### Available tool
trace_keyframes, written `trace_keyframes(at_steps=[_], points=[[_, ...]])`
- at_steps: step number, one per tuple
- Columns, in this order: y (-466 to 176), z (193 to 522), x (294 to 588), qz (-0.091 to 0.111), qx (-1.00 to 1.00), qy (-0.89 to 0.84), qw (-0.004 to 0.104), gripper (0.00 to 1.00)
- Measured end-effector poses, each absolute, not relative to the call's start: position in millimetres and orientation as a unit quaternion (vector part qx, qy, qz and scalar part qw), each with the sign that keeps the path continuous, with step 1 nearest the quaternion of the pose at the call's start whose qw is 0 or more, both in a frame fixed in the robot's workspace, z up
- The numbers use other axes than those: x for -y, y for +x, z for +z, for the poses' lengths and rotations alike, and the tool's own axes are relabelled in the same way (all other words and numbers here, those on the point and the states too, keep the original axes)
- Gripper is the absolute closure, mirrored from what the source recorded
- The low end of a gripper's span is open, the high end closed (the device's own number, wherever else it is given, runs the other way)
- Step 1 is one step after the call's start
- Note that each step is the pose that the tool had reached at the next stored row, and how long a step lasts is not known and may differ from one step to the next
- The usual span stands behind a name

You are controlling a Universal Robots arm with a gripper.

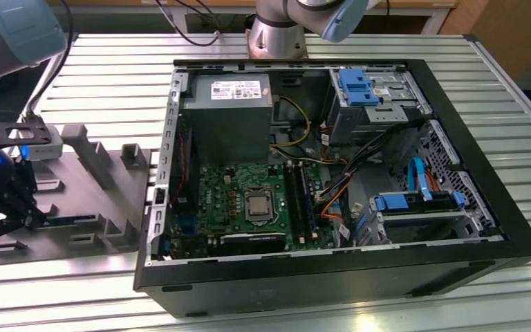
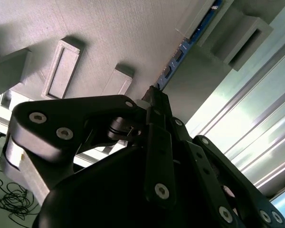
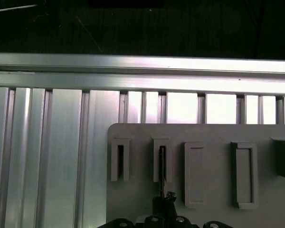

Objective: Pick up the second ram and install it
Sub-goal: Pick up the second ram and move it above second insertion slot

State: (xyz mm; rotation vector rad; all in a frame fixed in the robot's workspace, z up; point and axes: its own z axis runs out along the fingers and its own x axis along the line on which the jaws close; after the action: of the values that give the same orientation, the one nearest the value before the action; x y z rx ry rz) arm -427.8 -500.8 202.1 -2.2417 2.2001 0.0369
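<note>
The step in hand looks to be the pick-up, with the install not yet begun. The pincer [image 1: 5,211] hangs over the grey plate [image 1: 90,200] at the exterior view's left. It is well apart from the open case [image 1: 339,266], which lies on the slatted bench [image 1: 108,62]. The ram [image 2: 183,50] stands on its long edge in one of the plate's raised pockets. In the second wrist view it runs away from the pincer's tip as a thin blue-green strip with dark chips, and the tip sits right at its near end. In the first wrist view the tip lines up with that pocket, where the ram shows as a dark sliver between the pocket's walls. The pocket beside it also shows a dark gap, and I cannot tell whether anything is in it. Whether the pincer is clenched on the ram or released just beside it, I cannot tell, nor whether the two touch. Inside the case the motherboard [image 1: 238,187] lies flat, with its long black slots [image 1: 300,200] running beside the processor socket. I cannot make out whether a stick sits in any of them. As I judge it, the next move calls for a square, firm hold across the ram's thin faces. Any pull should run straight in line with the pocket walls, since a tilt could wedge so slim a stick against them.
</note>
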Motion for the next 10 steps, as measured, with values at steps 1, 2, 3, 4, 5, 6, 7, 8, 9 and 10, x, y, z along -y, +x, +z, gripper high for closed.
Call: trace_keyframes(at_steps=[1,2,3,4,5,6,7,8,9,10], points=[[-427.8,203.0,500.8,0.012,-0.700,-0.714,0.000,0.89],[-427.8,203.0,500.8,0.012,-0.700,-0.714,0.000,0.89],[-427.8,203.0,500.8,0.012,-0.700,-0.714,0.000,0.89],[-427.8,203.1,500.8,0.012,-0.700,-0.714,0.000,0.89],[-427.8,203.6,500.8,0.012,-0.700,-0.714,0.000,0.89],[-427.8,204.1,500.8,0.012,-0.700,-0.714,0.000,0.89],[-427.8,204.6,500.8,0.012,-0.700,-0.714,0.000,0.89],[-427.8,205.2,500.8,0.012,-0.700,-0.714,0.000,0.89],[-427.8,206.0,500.8,0.012,-0.700,-0.714,0.000,0.89],[-427.8,206.7,500.8,0.012,-0.700,-0.714,0.000,0.89]])
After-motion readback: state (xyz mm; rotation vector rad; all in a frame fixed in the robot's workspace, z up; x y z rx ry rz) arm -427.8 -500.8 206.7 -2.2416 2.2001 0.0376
